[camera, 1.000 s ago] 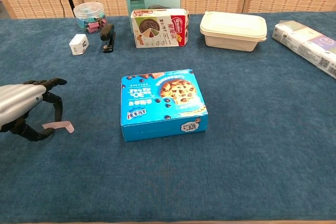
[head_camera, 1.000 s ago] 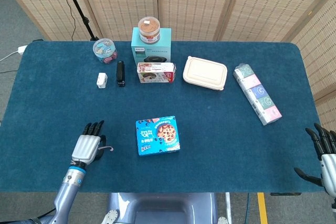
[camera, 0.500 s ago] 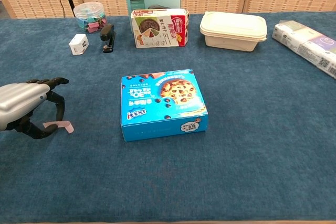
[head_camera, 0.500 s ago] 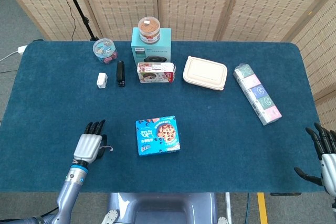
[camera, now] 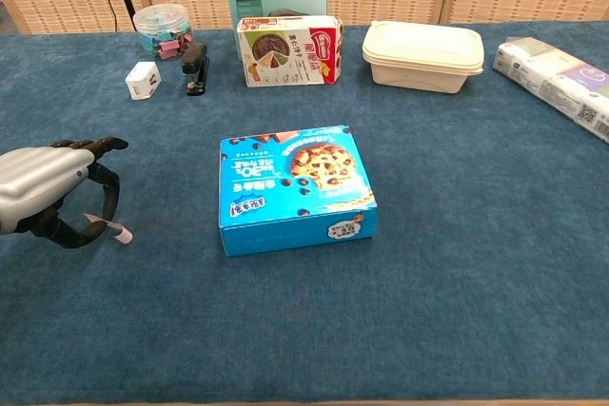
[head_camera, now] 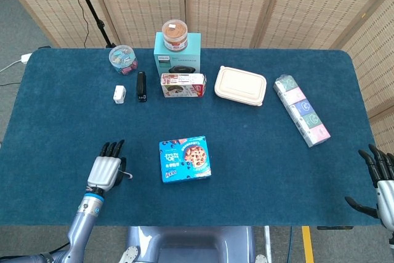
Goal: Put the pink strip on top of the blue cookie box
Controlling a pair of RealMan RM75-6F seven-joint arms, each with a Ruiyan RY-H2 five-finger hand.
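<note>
Stapler, cake box behind blue cookie box.

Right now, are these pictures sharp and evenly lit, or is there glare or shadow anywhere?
Head view: even, soft light, no glare on the blue cookie box. Chest view: sharp, with only a faint shadow under the left hand; the pink strip is partly hidden by its fingers.

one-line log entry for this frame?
left hand: pinching pink strip at table level | cookie box: top bare | right hand: idle, open
</note>
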